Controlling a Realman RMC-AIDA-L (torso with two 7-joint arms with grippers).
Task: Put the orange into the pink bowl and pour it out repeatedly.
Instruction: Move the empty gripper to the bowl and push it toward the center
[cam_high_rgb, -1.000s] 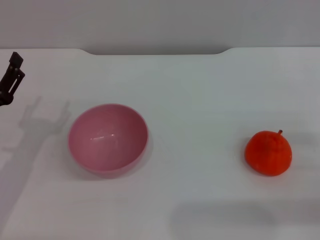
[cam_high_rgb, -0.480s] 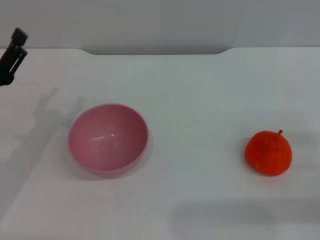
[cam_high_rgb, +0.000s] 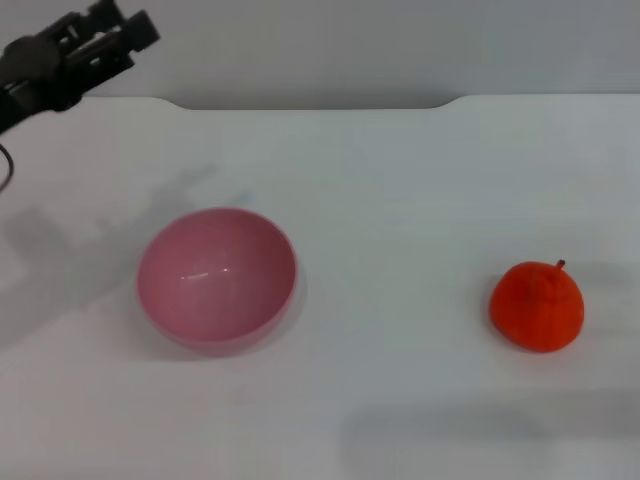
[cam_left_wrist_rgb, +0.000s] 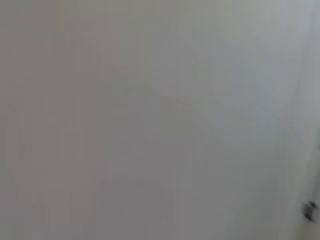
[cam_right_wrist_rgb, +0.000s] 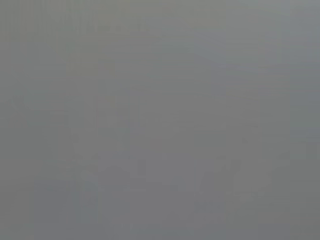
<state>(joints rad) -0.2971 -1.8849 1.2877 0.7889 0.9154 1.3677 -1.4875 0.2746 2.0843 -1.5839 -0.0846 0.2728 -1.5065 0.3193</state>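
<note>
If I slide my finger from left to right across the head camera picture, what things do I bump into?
Left end effector, up at the far left → pink bowl → orange, all over a white table.

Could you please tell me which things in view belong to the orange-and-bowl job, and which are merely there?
Part of the job:
- orange, on the table to the robot's right
- pink bowl, upright, with nothing in it, to the robot's left
- left end effector, raised at the far left

Merely there:
- white table
- Nothing else lies about.
</note>
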